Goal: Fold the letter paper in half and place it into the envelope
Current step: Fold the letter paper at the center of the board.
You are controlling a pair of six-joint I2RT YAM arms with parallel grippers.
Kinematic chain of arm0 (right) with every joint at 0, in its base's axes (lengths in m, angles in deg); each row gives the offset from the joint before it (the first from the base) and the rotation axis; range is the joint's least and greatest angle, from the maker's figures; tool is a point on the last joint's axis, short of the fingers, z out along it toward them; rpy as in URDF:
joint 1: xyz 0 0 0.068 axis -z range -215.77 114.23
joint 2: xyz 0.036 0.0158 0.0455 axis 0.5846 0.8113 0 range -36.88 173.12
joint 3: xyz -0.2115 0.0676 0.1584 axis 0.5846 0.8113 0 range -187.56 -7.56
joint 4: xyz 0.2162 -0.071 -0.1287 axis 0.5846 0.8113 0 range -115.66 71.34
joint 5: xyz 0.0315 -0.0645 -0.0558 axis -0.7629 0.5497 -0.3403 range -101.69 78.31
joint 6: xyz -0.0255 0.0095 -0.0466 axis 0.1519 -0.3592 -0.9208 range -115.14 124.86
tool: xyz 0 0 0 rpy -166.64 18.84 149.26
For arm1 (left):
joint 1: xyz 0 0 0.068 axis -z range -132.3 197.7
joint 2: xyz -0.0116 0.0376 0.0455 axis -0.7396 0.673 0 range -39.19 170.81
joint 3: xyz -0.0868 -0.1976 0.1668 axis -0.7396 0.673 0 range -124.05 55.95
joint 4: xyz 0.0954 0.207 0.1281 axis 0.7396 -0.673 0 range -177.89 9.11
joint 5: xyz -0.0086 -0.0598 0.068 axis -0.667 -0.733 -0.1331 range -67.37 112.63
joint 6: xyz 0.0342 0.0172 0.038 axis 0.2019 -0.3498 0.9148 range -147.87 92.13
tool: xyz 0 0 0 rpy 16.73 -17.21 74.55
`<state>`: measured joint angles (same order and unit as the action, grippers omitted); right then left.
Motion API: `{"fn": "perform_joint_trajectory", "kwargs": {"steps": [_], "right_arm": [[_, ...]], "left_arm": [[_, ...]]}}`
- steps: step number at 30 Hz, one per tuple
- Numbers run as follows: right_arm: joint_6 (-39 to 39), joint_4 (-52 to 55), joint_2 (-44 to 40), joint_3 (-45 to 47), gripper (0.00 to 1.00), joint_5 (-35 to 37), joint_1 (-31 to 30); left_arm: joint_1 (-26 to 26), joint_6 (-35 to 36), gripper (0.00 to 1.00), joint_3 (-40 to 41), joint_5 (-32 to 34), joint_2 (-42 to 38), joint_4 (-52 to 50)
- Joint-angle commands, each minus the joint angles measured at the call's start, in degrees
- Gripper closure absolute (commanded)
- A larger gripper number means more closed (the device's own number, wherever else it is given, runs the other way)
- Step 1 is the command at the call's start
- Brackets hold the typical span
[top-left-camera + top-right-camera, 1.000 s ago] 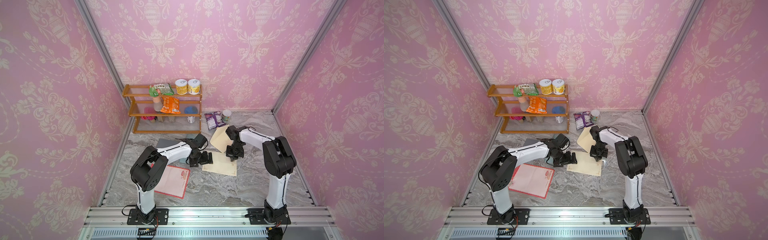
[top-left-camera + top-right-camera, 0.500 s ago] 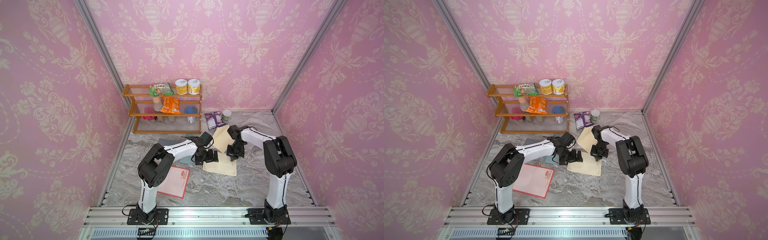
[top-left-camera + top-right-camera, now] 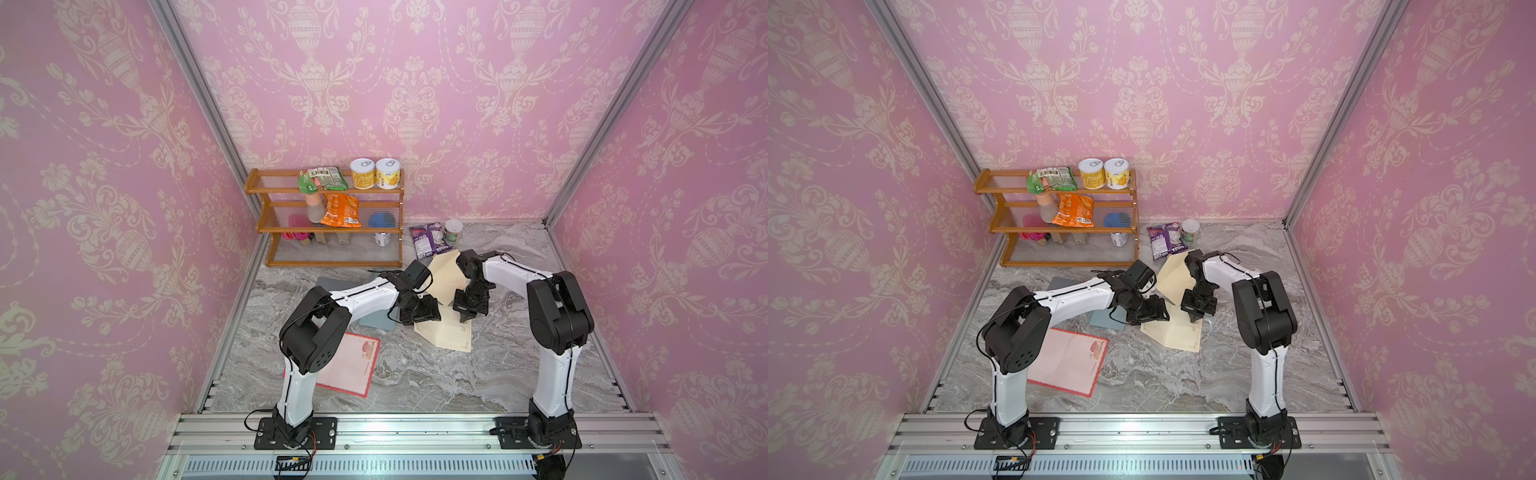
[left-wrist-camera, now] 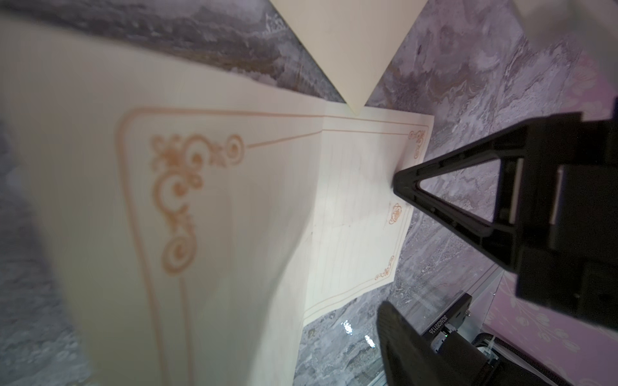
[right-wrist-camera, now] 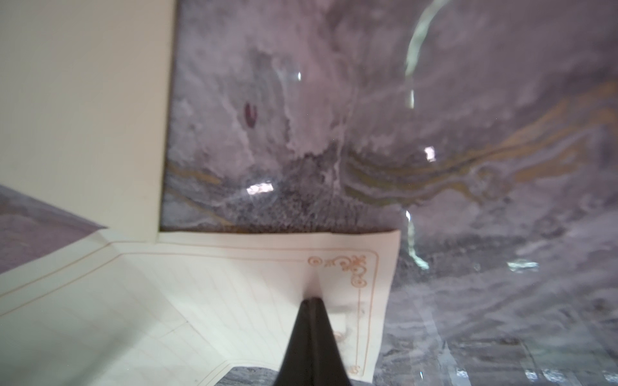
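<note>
My right gripper [image 5: 311, 302] is clenched, both fingers tight together, and its tip presses down on the letter [image 3: 449, 336] near a scrolled corner. My left gripper [image 3: 430, 312] sits at the letter's opposite edge, where that half rises off the surface along a crease. It stands open and does not grip the sheet, and my wrist view shows mostly paper close to the lens. The letter lies mid-table between my two arms. The envelope [image 3: 442, 276] lies just beyond it, one corner overlapping the letter's far edge.

The table [image 3: 415, 386] is grey marble with pale and ochre veins, glossy enough to throw back small lights. Near my left arm lie a red-bordered sheet [image 3: 353, 365] and a grey card [image 3: 376, 324], the card partly under the arm. At the back left stands a three-shelf wooden rack [image 3: 286, 229] with cans [image 3: 365, 173] on top and snack bags [image 3: 341, 210]. A purple packet [image 3: 428, 240] and a cup [image 3: 453, 230] sit beside it. Pink damask walls [image 3: 415, 83] close the space, with metal posts [image 3: 195, 83] in the corners. An aluminium rail [image 3: 415, 430] in front carries both arm bases.
</note>
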<state>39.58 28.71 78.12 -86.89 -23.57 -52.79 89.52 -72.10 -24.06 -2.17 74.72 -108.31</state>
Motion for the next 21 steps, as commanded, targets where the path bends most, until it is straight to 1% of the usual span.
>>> {"fn": "perform_joint_trajectory", "kwargs": {"steps": [1,3,4,6,10,18,21], "right_arm": [[1.0,-2.6,1.2,0.5,1.0,-0.9,-0.2],[1.2,-2.7,-0.7,0.7,1.0,-1.8,-0.2],[1.3,-2.7,-1.6,0.9,1.0,-2.4,-0.2],[1.6,-3.1,-3.1,1.4,1.0,-4.0,-0.2],[3.2,-5.3,-4.3,3.0,1.0,-7.1,-0.3],[6.4,-10.7,-2.7,4.8,1.0,-11.0,-0.5],[6.8,-11.4,-1.2,4.7,1.0,-11.1,-0.6]], "left_arm": [[0.3,1.9,0.55,-2.5,0.5,1.1,-2.3],[0.2,4.2,0.75,-4.5,1.6,1.7,-5.1],[0.2,5.2,0.84,-5.2,2.1,1.8,-6.3],[0.2,7.5,0.94,-6.4,3.6,1.8,-8.9],[0.1,10.3,1.0,-7.7,6.3,1.4,-13.1],[0.0,12.4,1.0,-7.7,10.6,0.4,-18.2],[0.0,11.9,1.0,-7.7,10.3,-0.1,-17.9]]}}
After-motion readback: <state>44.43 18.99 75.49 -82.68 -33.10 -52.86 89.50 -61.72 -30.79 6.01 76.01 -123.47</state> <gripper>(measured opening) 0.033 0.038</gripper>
